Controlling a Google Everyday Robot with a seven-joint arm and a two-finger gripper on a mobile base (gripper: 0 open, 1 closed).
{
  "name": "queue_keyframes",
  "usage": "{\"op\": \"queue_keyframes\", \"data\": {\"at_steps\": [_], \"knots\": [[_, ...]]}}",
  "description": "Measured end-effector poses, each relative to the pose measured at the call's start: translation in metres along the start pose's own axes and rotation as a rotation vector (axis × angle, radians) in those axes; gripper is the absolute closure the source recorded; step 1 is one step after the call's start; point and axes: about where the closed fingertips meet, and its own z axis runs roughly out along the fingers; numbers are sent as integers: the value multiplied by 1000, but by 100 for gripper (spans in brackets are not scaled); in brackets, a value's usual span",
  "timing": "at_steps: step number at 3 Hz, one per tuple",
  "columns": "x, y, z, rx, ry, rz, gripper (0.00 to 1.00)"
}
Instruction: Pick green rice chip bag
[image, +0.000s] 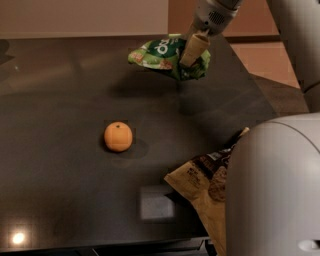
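Observation:
The green rice chip bag (162, 54) is a crinkly light-green bag with white letters on a dark green patch. It hangs in the air above the far part of the dark table (60, 115), with its shadow below it. My gripper (192, 52) comes down from the top right and is shut on the bag's right end; one tan finger (194, 49) shows in front of the bag.
An orange (118, 136) lies left of the table's middle. A larger brown-and-tan bag (205, 182) lies at the front right, partly hidden by my white arm body (275, 190). The table's right edge runs next to the floor.

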Motion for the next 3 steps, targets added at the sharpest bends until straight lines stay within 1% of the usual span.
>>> {"op": "queue_keyframes", "data": {"at_steps": [1,2,3], "knots": [[-8,-2,-25,35,-33,-7,100],[-22,-13,-42,91,-94,-21,100],[-27,-20,-39,111,-108,-21,100]]}}
